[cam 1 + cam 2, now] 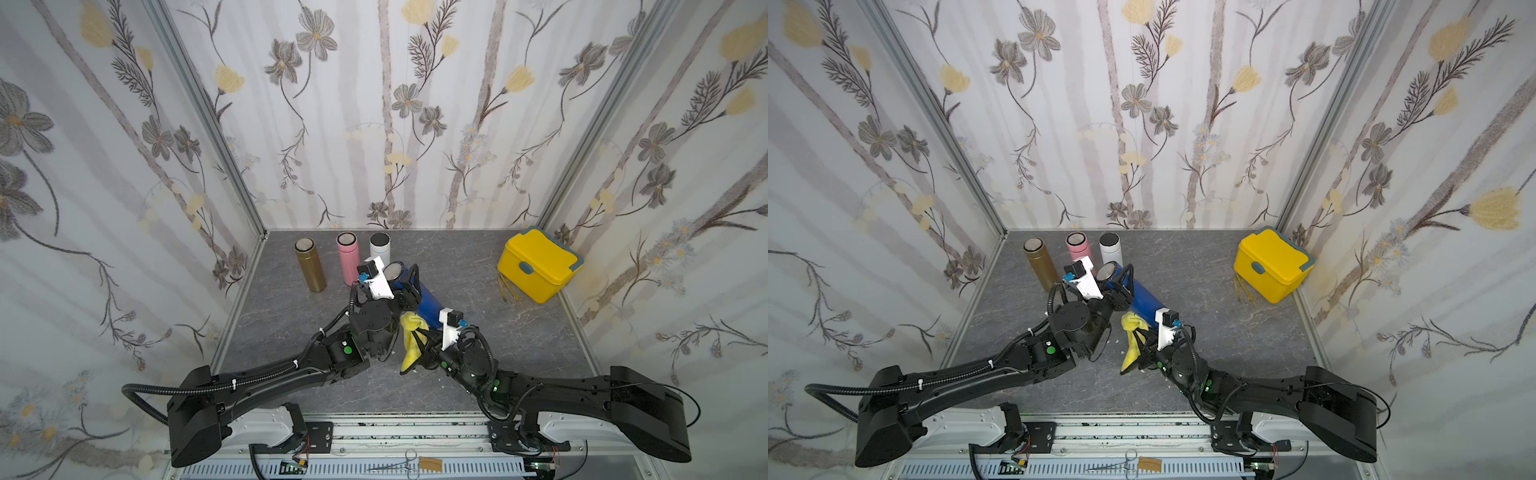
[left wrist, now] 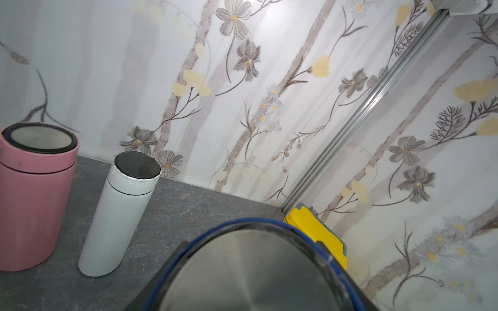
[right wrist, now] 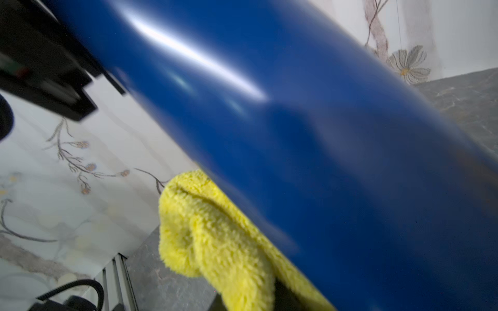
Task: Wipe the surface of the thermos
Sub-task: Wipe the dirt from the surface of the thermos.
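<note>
A blue thermos (image 1: pixel 429 302) (image 1: pixel 1141 297) with a steel lid (image 2: pixel 250 269) is held tilted above the table's middle, lid toward the back wall. My left gripper (image 1: pixel 409 286) (image 1: pixel 1122 287) is shut on its upper part, black fingers (image 2: pixel 324 251) on either side just below the lid. My right gripper (image 1: pixel 424 343) (image 1: pixel 1144 345) is shut on a fluffy yellow cloth (image 1: pixel 411 332) (image 1: pixel 1131 332) (image 3: pixel 215 237). The cloth presses against the lower side of the thermos body (image 3: pixel 296 121). Its free end hangs down toward the table. The right fingertips are hidden by the cloth.
A gold thermos (image 1: pixel 310 266), a pink one (image 1: pixel 348 257) (image 2: pixel 32 199) and a white one (image 1: pixel 380 248) (image 2: pixel 121 215) stand in a row at the back, close behind the left gripper. A yellow lidded box (image 1: pixel 538 264) sits in the back right corner.
</note>
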